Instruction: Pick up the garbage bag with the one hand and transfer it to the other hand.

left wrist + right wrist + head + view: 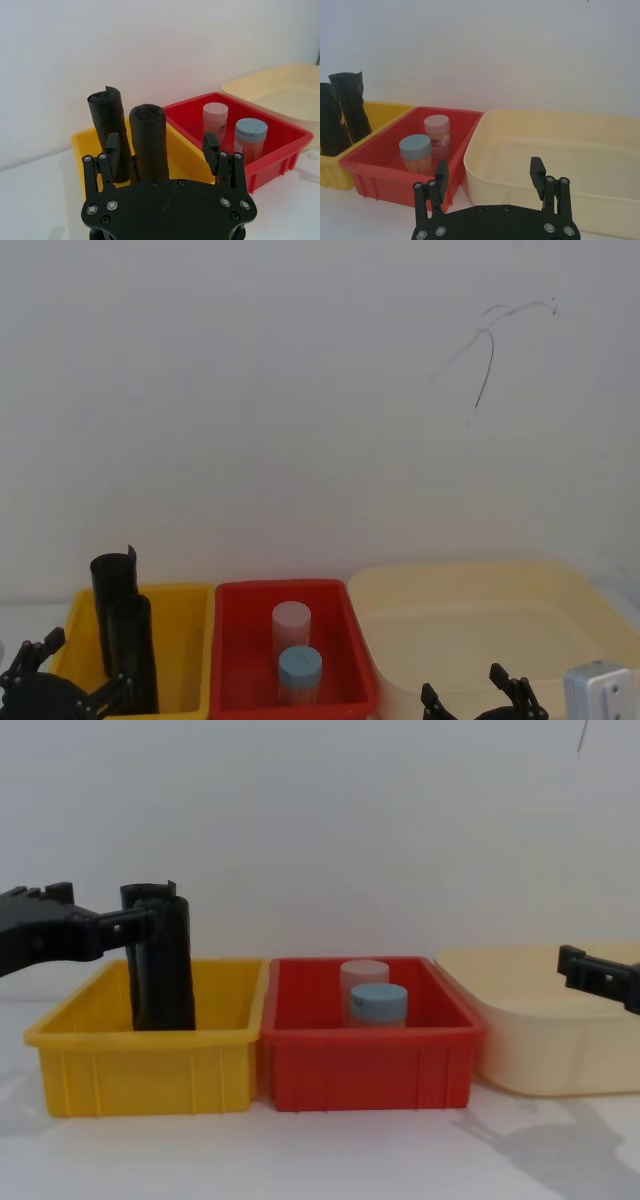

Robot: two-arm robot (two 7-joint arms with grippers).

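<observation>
The garbage bag (148, 142), a thick black roll with a rounded top, stands upright in the yellow bin (80, 145). Behind it stands a slimmer black roll (107, 127) with a notched top. My left gripper (161, 147) is open just in front of the garbage bag, level with its upper half, and the bag shows between its fingers without clear contact. The chest view has this gripper (105, 910) reaching in from the left beside the bag (168, 975). My right gripper (489, 174) hovers open and empty near the front of the cream tub (555, 150).
A red bin (230, 640) in the middle holds a pink-lidded jar (291, 625) and a blue-lidded jar (299, 670). The cream tub (480, 585) lies to its right. A white boxy device (598, 690) sits at the bottom right corner. A white wall stands close behind the bins.
</observation>
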